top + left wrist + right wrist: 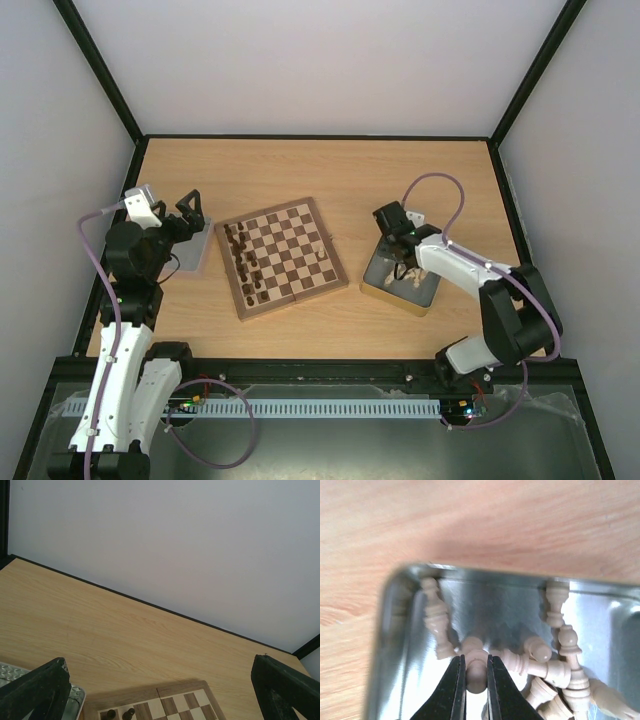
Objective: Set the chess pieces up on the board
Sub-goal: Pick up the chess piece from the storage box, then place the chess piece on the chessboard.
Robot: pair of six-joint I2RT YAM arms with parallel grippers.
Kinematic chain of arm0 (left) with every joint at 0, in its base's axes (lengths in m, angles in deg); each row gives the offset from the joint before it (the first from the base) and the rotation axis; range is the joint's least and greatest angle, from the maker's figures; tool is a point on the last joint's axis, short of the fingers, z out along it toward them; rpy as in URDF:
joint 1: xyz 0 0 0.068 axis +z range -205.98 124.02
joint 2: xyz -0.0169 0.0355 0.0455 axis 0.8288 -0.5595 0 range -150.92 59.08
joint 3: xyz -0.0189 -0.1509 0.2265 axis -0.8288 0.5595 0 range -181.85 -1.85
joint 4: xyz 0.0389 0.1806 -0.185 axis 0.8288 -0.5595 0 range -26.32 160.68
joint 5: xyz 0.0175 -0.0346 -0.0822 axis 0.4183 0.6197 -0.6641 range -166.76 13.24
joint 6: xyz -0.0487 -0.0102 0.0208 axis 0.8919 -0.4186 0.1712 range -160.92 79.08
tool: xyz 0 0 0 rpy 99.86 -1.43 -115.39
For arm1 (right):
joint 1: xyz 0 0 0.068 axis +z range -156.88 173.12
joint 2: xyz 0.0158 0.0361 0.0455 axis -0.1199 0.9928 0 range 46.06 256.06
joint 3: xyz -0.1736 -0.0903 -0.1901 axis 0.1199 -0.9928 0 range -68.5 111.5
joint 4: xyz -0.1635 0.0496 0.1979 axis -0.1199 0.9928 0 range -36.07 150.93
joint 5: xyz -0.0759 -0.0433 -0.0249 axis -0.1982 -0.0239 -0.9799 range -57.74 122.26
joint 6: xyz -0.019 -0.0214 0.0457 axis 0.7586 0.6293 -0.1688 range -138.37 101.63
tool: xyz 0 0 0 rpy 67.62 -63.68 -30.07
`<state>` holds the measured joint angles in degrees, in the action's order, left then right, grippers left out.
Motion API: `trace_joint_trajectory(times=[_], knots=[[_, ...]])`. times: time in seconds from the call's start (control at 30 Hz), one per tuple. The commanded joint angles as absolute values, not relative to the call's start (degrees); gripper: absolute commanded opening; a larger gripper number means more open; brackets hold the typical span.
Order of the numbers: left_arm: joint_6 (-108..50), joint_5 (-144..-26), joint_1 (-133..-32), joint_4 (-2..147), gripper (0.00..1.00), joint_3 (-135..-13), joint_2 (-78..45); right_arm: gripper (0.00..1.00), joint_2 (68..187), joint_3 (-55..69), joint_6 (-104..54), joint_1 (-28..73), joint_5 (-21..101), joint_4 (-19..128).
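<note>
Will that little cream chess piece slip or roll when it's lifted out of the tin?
The small pale cream turned wooden chess piece looks light and stiff. Its rounded body, pinched by the thin-tipped right end effector, might swivel or slip. Dropped, it could roll, being round.

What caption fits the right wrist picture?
Right tool pinching a pale chess piece inside a shiny tin.

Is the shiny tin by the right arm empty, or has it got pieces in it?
Not empty. Several cream chess pieces lie tipped over inside the tin, and the right gripper is pinching one of them.
</note>
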<state>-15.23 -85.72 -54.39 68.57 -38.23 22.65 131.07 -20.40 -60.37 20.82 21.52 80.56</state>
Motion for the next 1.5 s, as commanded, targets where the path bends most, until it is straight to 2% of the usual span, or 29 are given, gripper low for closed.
trace_joint_trajectory(times=[0.0, 0.17, 0.43, 0.53, 0.93, 1.27, 1.47], knots=[[-15.71, -85.73, -54.22, 69.39, 1.00, -39.04, 22.71, 0.04, 126.95, -16.79, -58.07, 20.54, 20.17, 81.77], [-15.70, -85.89, -54.22, 69.38, 1.00, -39.07, 22.64, 0.04, 125.83, -14.96, -55.17, 20.54, 27.57, 80.89], [-15.61, -85.95, -54.22, 69.32, 1.00, -38.97, 22.78, 0.04, 127.32, -10.60, -50.96, 20.75, 48.57, 77.67], [-15.61, -85.92, -54.22, 69.39, 1.00, -39.01, 22.83, 0.04, 129.20, -8.75, -51.00, 21.93, 51.87, 76.65], [-15.61, -85.90, -54.22, 69.28, 1.00, -38.95, 22.91, 0.04, 139.98, 0.96, -50.25, 36.23, 38.31, 77.32], [-15.72, -85.64, -54.22, 69.54, 1.00, -39.09, 23.06, 0.04, 160.14, 20.61, -48.58, 37.72, 29.69, 79.86], [-15.70, -85.64, -54.22, 69.45, 1.00, -39.01, 22.96, 0.04, 167.59, 27.13, -47.52, 37.69, 28.59, 78.68]])
